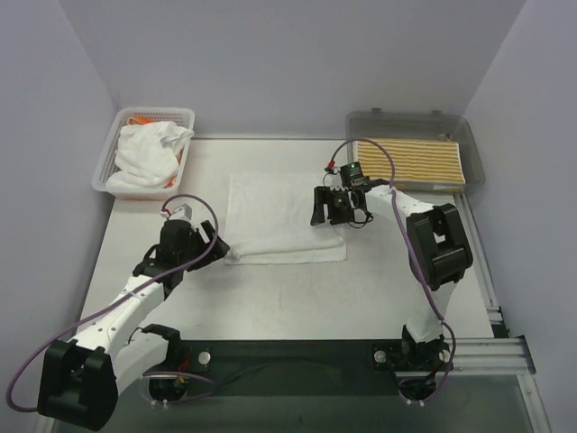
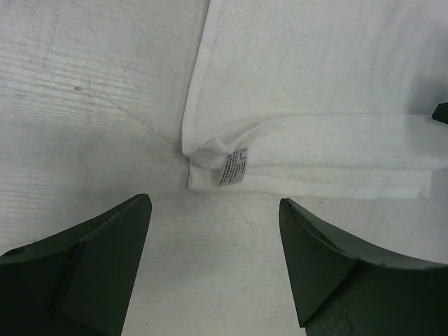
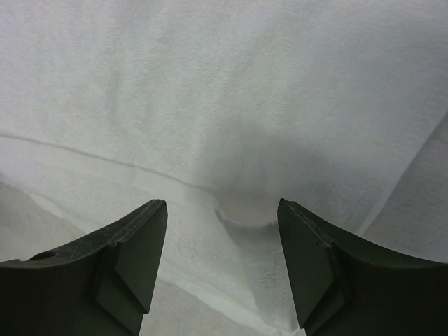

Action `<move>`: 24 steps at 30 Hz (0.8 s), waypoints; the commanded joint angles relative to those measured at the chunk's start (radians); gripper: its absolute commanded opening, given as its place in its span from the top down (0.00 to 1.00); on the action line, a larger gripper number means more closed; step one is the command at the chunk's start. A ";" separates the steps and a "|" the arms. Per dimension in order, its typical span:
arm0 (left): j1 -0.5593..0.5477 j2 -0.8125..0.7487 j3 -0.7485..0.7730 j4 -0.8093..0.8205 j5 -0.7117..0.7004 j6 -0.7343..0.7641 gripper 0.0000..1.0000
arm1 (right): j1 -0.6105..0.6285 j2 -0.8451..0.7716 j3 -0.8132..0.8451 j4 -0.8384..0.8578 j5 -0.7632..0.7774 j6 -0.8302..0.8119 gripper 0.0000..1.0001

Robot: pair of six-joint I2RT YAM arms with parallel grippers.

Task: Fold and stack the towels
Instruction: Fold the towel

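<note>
A white towel [image 1: 284, 218] lies folded flat on the table's middle. Its near-left corner with a sewn label [image 2: 233, 166] shows in the left wrist view. My left gripper [image 1: 219, 248] [image 2: 214, 203] stands open over bare table just short of that corner, with nothing between its fingers. My right gripper [image 1: 330, 215] [image 3: 222, 204] hangs open above the towel's right part, over a small raised pucker [image 3: 243, 210] in the cloth, gripping nothing. More white towels [image 1: 149, 153] with an orange one under them fill the basket. A yellow-and-white striped towel [image 1: 410, 161] lies in the tray.
The white mesh basket [image 1: 105, 168] stands at the table's far-left corner. The grey translucent tray [image 1: 475, 155] stands at the far right. Grey walls close the table in on three sides. A metal rail [image 1: 491, 298] runs along the right edge.
</note>
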 commanded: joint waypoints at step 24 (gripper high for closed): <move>0.001 -0.133 -0.081 -0.026 0.020 -0.044 0.16 | 0.083 -0.434 -0.424 -0.021 -0.063 -0.101 0.40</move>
